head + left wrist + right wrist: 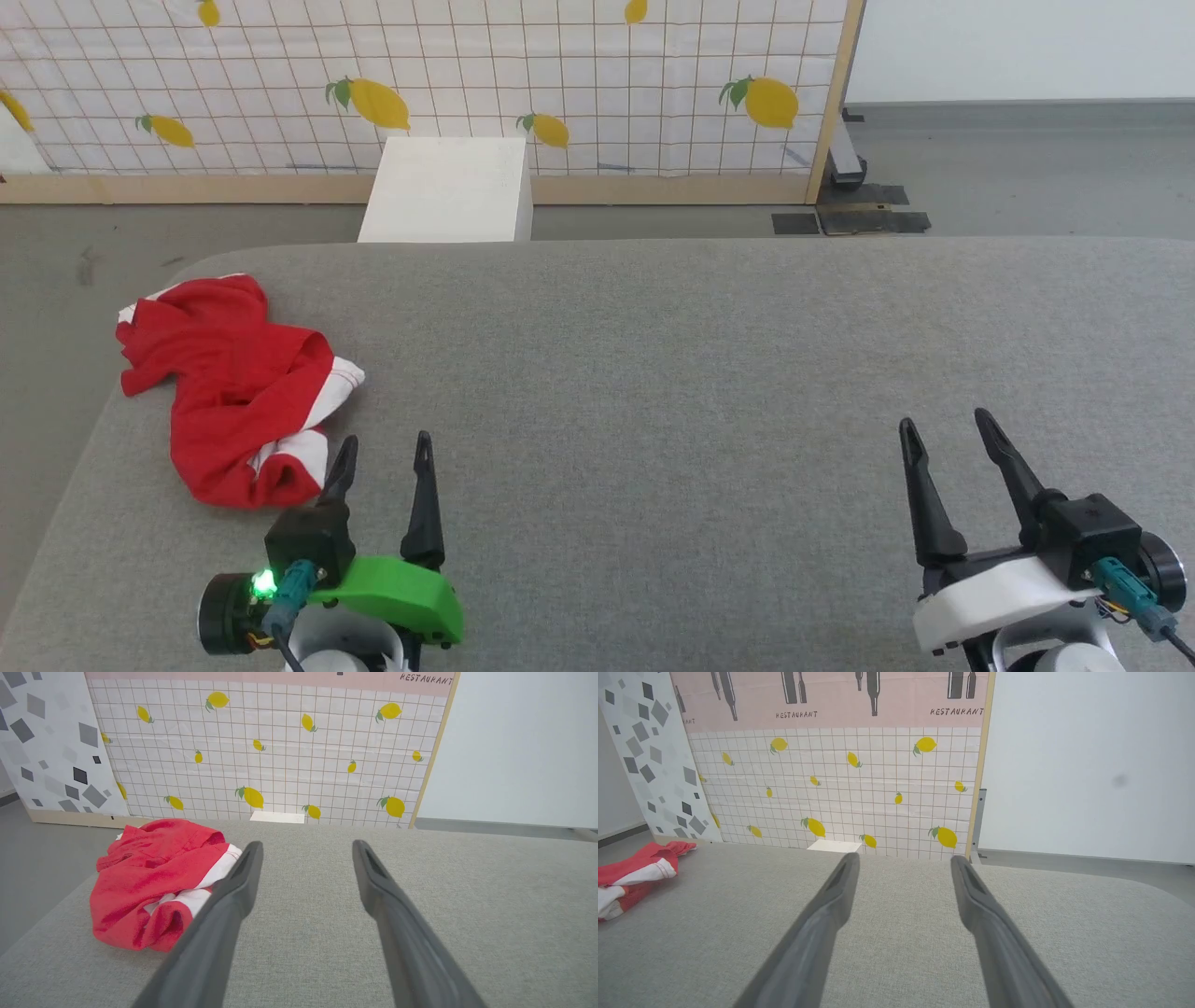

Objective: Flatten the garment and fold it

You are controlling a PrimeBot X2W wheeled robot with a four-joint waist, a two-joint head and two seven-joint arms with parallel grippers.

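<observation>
The broad grey fabric-covered tabletop (653, 373) stretches ahead of both claws. Beyond its far edge, well past the fingertips, stands a white gridded backdrop panel printed with yellow lemons (560, 84). The crumpled bright red cloth garment with white trim patches (233, 392) lies in a heap just to the left of the left claw (386, 437), near the tabletop's left edge and well apart from the right claw (943, 417). A small white rectangular box (448, 191) sits far ahead of the left claw. Both claws are released, fingers spread, grasping nothing.
</observation>
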